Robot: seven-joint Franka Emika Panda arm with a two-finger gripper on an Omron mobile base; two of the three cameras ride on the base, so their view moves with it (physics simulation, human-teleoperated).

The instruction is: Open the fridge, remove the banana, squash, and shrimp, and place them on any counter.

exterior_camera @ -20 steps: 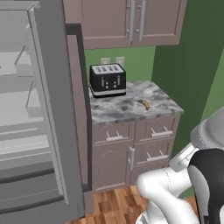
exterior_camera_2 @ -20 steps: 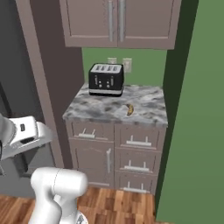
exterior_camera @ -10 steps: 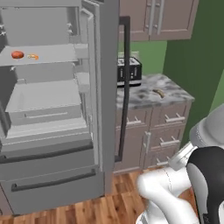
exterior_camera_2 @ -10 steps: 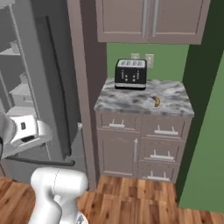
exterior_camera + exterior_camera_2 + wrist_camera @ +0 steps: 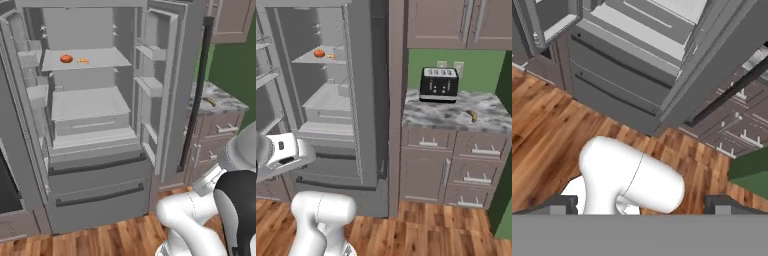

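Grey fridge (image 5: 100, 200) with dark handle; reddish-orange round item (image 5: 66, 58) on its shelf. Marbled grey-white bench (image 5: 446, 115), black toaster (image 5: 439, 84), yellow banana (image 5: 472, 116), mauve-brown cabinet fronts (image 5: 446, 170), green wall (image 5: 431, 57).

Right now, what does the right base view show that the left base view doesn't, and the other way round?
Right base view alone: the black toaster on the counter, the outlets behind it, and the upper cabinets' handles. Left base view alone: the open door's long dark handle. Both: the open fridge, a red item and a small orange one on its upper shelf, and the banana on the counter.
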